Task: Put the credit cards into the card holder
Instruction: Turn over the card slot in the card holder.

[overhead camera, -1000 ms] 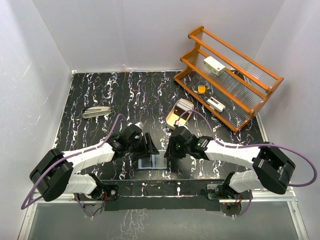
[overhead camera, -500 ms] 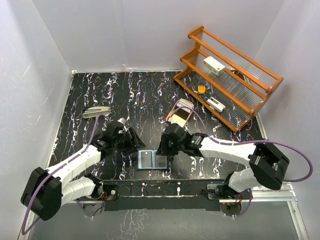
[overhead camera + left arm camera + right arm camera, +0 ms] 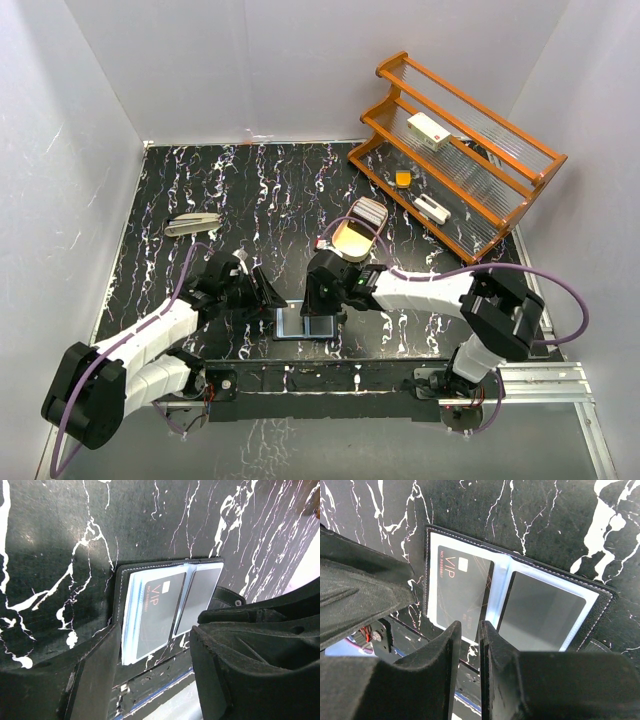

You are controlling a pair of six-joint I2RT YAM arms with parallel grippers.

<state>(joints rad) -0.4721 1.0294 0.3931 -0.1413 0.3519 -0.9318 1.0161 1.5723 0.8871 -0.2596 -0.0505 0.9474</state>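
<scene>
left gripper (image 3: pixel 157 630) hangs with fingers spread wide, gripping nothing, and hides the card holder's far left corner. the card holder (image 3: pixel 300 322) lies open at the table's (image 3: pixel 200 180) front edge, long axis left-right. two dark credit cards (image 3: pixel 462 592) sit in its sleeves; one reads "vip", with smaller print illegible. right gripper (image 3: pixel 470 627) is pinched together, empty.

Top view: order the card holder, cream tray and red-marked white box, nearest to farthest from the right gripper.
1. card holder, under the right gripper, near edge.
2. cream tray, beyond it, mid-table.
3. white box, on the wooden rack, far right.
</scene>
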